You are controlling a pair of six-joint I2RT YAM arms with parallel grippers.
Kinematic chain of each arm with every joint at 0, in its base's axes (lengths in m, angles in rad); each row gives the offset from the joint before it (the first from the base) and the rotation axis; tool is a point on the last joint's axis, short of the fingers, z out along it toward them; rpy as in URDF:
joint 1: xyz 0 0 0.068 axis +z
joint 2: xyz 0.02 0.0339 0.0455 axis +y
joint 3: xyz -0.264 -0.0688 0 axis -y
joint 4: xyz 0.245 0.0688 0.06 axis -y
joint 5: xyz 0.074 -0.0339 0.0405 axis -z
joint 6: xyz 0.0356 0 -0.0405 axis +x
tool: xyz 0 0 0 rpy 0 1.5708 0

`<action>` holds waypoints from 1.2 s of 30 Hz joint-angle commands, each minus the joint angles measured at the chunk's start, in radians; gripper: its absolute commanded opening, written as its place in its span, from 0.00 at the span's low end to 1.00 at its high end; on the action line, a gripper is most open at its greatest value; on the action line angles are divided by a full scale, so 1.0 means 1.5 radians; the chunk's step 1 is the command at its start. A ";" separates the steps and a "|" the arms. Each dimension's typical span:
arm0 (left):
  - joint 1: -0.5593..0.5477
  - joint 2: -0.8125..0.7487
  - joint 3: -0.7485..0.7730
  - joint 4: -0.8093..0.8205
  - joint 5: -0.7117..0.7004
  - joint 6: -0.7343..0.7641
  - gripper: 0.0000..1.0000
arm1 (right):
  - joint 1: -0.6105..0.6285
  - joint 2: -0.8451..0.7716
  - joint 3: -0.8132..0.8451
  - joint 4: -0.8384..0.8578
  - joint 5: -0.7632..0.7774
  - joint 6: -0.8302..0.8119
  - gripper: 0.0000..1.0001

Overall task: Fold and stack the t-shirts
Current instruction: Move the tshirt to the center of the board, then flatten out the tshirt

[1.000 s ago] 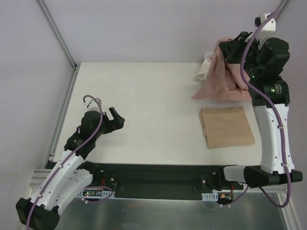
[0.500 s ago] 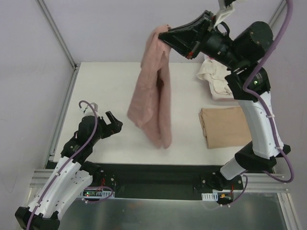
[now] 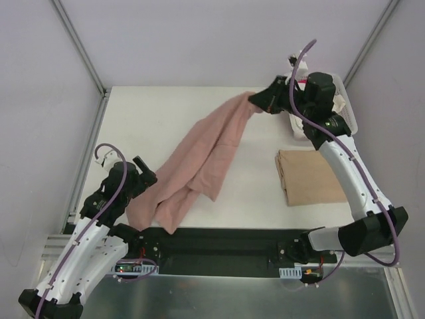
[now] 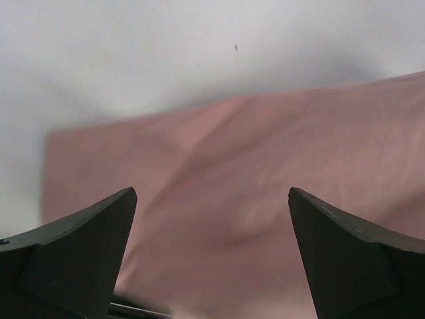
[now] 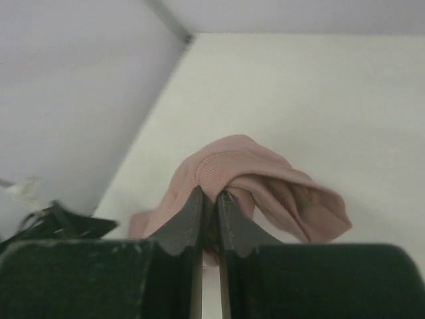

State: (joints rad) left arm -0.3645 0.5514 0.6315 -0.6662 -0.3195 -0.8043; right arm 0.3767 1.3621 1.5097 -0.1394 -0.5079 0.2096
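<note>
The dusty-pink t-shirt [image 3: 199, 156] stretches across the table from the back right to the front left. My right gripper [image 3: 255, 100] is shut on its ribbed collar end [image 5: 222, 169], holding that end up. The shirt's lower end [image 4: 265, 193] lies on the table under my left gripper [image 3: 149, 174], which is open and empty above the cloth. A folded tan t-shirt [image 3: 313, 175] lies on the table at the right. A cream t-shirt [image 3: 340, 101] shows in the white basket, mostly hidden by my right arm.
The white slatted basket [image 3: 346, 113] stands at the back right corner behind my right arm. A metal frame post [image 3: 78, 45] runs along the table's left edge. The table's front edge meets a black rail [image 3: 219, 242].
My right gripper swung the pink shirt from the basket, lifted it high, then lowered it back right so the shirt now drapes across the table. My left gripper moved a little sideways above its lower end.
</note>
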 commanded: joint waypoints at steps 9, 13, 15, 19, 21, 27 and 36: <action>0.006 0.165 0.046 -0.023 -0.004 -0.023 0.99 | -0.156 0.129 -0.032 -0.244 0.264 -0.206 0.97; 0.006 0.193 0.016 -0.023 0.021 -0.061 0.99 | -0.131 0.060 -0.119 -0.198 0.300 -0.162 0.97; 0.006 0.212 0.008 -0.021 0.014 -0.067 1.00 | -0.107 0.015 -0.185 -0.183 0.321 -0.150 0.97; 0.028 0.255 0.007 0.023 0.034 -0.064 0.99 | -0.013 -0.025 -0.266 -0.197 0.390 -0.142 0.97; 0.065 0.293 0.001 0.087 0.080 -0.051 0.98 | 0.016 -0.039 -0.290 -0.203 0.397 -0.122 0.97; 0.115 0.428 0.013 0.191 0.169 -0.037 0.78 | 0.097 -0.033 -0.330 -0.242 0.408 -0.115 0.97; 0.128 0.568 0.061 0.212 0.164 -0.037 0.59 | 0.138 -0.074 -0.391 -0.244 0.425 -0.099 0.97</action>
State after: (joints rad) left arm -0.1753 1.3659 0.6834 -0.3794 -0.0696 -0.8635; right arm 0.5652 1.3106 0.9478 -0.4999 0.1085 0.0353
